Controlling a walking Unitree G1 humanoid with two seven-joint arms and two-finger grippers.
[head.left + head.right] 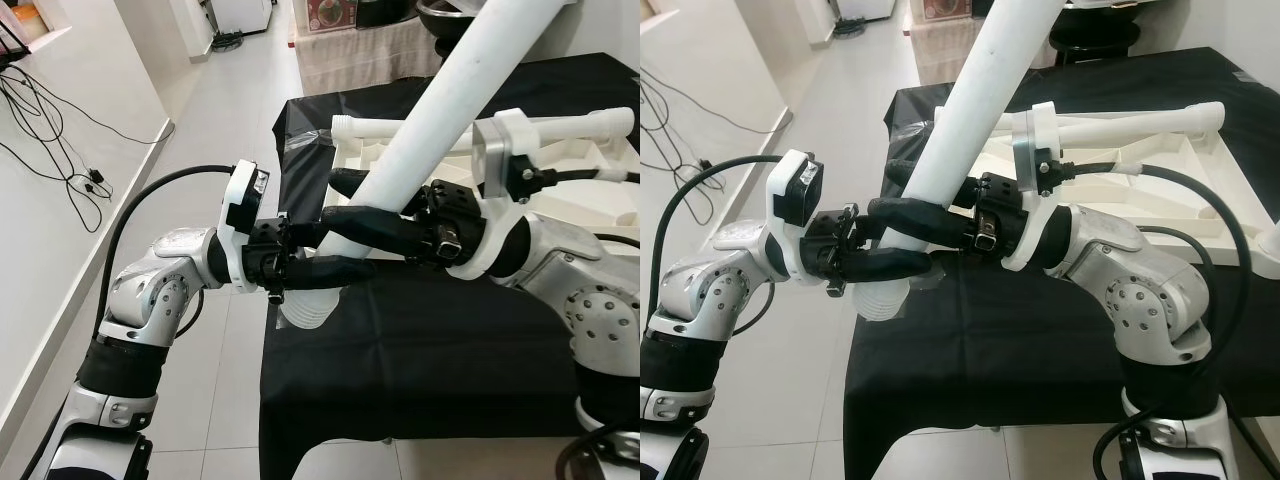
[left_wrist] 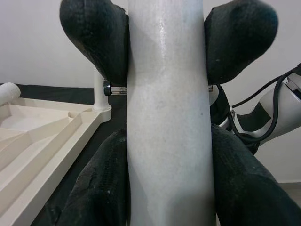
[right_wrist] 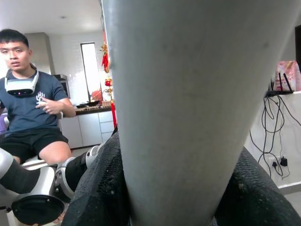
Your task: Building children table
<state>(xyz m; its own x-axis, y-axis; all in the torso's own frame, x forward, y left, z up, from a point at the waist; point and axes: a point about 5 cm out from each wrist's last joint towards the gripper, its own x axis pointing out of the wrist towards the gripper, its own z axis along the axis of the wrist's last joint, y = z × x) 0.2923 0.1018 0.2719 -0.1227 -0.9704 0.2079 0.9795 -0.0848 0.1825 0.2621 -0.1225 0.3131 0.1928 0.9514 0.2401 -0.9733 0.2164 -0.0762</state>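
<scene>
the white table leg [image 1: 440, 120] runs out past the top edge of both eye views, so its upper end is cut off; its ribbed lower end [image 1: 305, 305] is partly hidden behind the left gripper [image 1: 335, 268]. the right gripper [image 1: 350, 215] has one finger hidden behind the leg. the cream tabletop [image 1: 1160, 190], upper right of the right eye view, is cut by the frame's right edge and partly covered by the right arm [image 1: 1130, 270]. in the right wrist view the leg blocks the frame's middle, and the seated person [image 3: 28, 108] at left is cut off below the knees. objects at the top of the eye views are too cropped to identify.
</scene>
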